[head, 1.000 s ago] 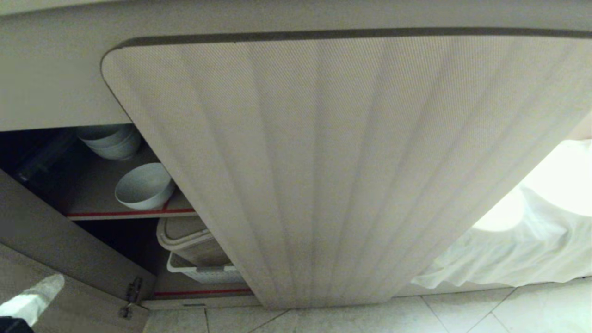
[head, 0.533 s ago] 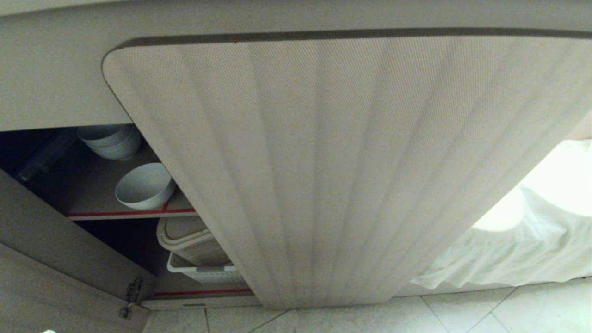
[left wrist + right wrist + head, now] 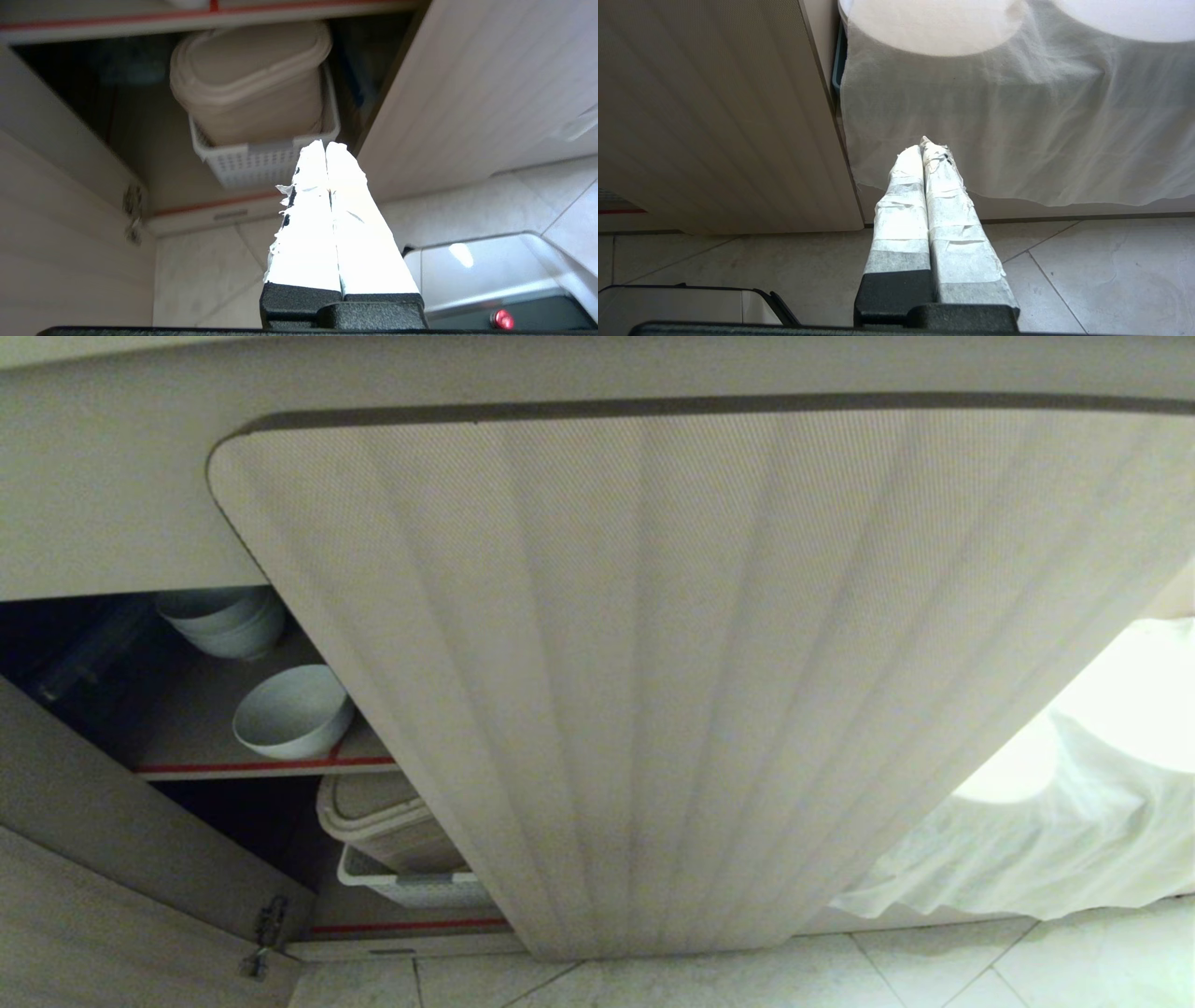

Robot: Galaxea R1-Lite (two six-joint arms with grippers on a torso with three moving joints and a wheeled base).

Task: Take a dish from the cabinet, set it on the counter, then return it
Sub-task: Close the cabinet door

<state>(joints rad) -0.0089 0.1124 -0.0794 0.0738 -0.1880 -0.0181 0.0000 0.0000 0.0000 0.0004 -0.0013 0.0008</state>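
Observation:
The dish [image 3: 291, 711], a plain white bowl, sits on the cabinet's upper shelf [image 3: 261, 767], close to its red-taped front edge. The cabinet [image 3: 653, 691] shows a wide ribbed door in the middle and an open compartment on the left. The counter is out of view. My left gripper [image 3: 325, 145] is shut and empty, low in front of the open compartment, pointing toward the lower shelf. It lies outside the head view. My right gripper [image 3: 923, 147] is shut and empty, held above the floor tiles before a white cloth.
Stacked bluish-white bowls [image 3: 222, 621] stand behind the dish. A white perforated basket [image 3: 411, 887] holding a beige lidded container [image 3: 247, 79] stands on the lower shelf. The open left door [image 3: 112, 915] with its hinge [image 3: 266, 933] flanks the opening. White cloth [image 3: 1046, 821] hangs at the right.
The left gripper's white fingertip, seen at the head view's lower left corner a second ago, has dropped out of that view. The dish and cabinet have not moved.

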